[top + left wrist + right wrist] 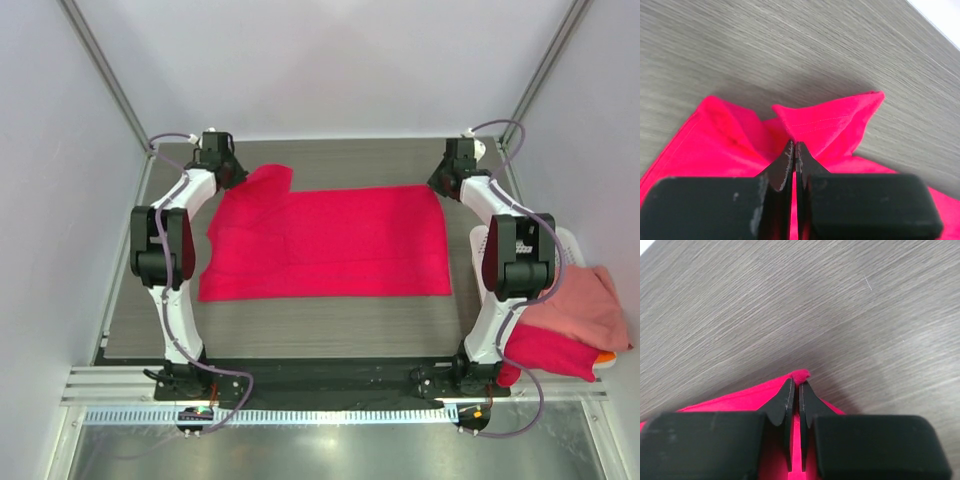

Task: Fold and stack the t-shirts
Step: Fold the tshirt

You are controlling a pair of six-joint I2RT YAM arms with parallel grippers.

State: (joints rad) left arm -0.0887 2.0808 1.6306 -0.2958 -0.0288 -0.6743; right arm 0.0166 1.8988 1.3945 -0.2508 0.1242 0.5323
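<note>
A bright crimson-red t-shirt lies spread across the middle of the grey table, with a sleeve sticking up at its far left. My left gripper is at the shirt's far left corner and is shut on the cloth, its tips pinching a raised fold by the sleeve. My right gripper is at the far right corner and its tips are shut on the very corner of the shirt. A salmon-pink shirt, a red shirt and a bit of orange cloth lie heaped at the right.
The white perforated basket stands off the table's right edge, mostly under the heaped shirts. Bare grey table runs in front of the crimson shirt. Frame posts and white walls close in the back and sides.
</note>
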